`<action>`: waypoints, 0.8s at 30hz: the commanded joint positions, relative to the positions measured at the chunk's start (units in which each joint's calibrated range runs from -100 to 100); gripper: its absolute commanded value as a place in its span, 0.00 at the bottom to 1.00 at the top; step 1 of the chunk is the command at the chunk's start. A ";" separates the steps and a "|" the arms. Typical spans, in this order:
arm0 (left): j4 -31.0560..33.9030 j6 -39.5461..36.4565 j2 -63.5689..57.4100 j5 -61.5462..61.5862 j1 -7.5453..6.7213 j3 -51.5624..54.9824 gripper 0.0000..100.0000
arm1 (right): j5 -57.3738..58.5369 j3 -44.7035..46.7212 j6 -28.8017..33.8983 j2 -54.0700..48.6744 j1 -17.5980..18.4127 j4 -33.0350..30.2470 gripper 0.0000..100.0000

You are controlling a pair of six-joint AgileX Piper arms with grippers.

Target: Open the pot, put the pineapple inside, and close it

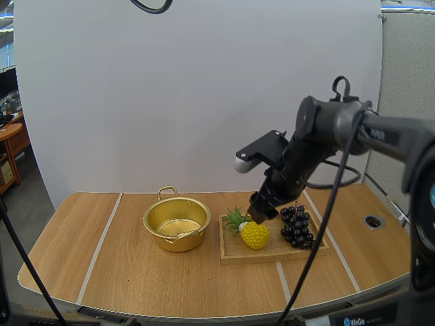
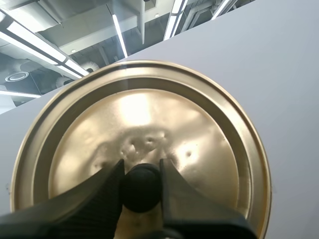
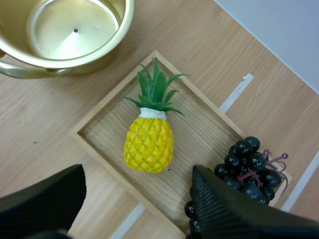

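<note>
High view: the desk [image 1: 102, 258], pale wood with light strips, spans the lower frame. At lower centre-left on it stands the gold pot [image 1: 176, 224], uncovered and with nothing seen inside. Just right of the pot is the wooden tray [image 1: 234, 255], which carries the pineapple [image 1: 253, 233] on its left half and the grapes [image 1: 297, 226] on its right. The right gripper [image 1: 260, 209] hangs close over the pineapple.

Left wrist view: the left gripper [image 2: 141, 172] is held clear of the desk, its fingers pinching the black knob [image 2: 142, 191] of the gold lid [image 2: 149, 119].

Right wrist view: the fingers are spread wide, with the pineapple lying flat on the tray beneath the gap. Its green crown points toward the pot, and the grapes sit close by one finger.

Handling, judged: the pineapple looks like a small moulded toy, likely light and fairly stiff, and its ridged yellow skin should offer purchase. The leaves look thin and bendable, so they make a poor hold. The best hold is across the yellow body at its widest.

Clearance, judged: the tray rim is low and the floor is bare on the pot side. Room is tight toward the grapes, while the path to the pot is short and open.
</note>
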 commanded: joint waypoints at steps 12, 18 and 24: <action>-0.06 -0.61 -0.34 -1.96 -0.18 -0.60 0.00 | 1.33 -2.30 -2.71 10.12 -0.22 2.02 1.00; -0.06 -0.61 -0.34 -1.96 -0.18 -0.60 0.00 | -1.48 -2.30 -3.18 13.15 -0.22 2.83 1.00; -0.06 -0.61 -0.34 -1.96 -0.18 -0.60 0.00 | -4.48 -2.30 -3.80 15.89 -0.22 2.83 1.00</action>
